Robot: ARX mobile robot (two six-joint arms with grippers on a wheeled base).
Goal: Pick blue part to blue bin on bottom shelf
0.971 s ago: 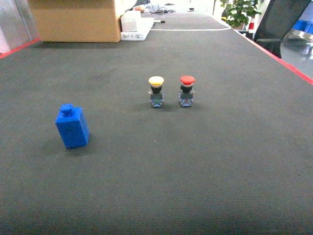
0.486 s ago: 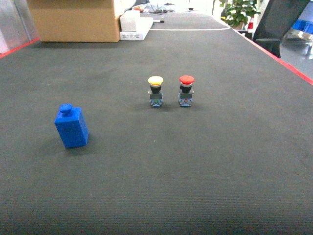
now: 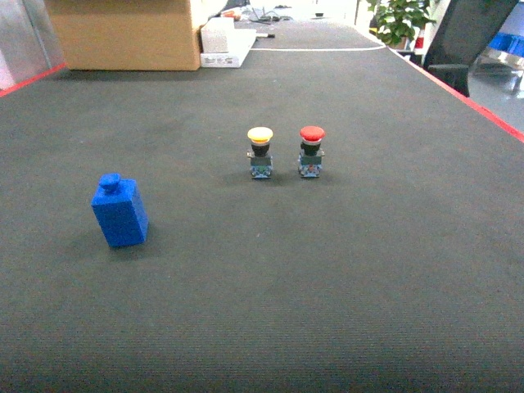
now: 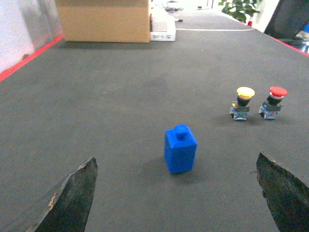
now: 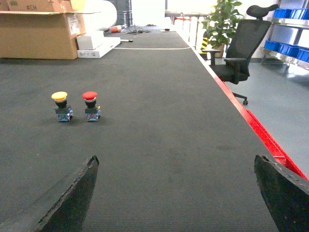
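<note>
The blue part (image 4: 180, 148) is seen upright on the mat, ungrasped, ahead of the left gripper (image 4: 176, 203), whose jaws are spread wide. A forward reach is called for.

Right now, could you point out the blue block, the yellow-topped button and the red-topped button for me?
blue block (image 3: 120, 214), head view, on its front face.
yellow-topped button (image 3: 260, 135), head view, on its yellow cap.
red-topped button (image 3: 312, 133), head view, on its red cap.

Smooth, faintly glossy plastic blue part (image 3: 119, 212) on the counter's (image 3: 327, 270) dark, matt, finely ribbed mat; matt brown cardboard box (image 3: 127, 34) behind
</note>
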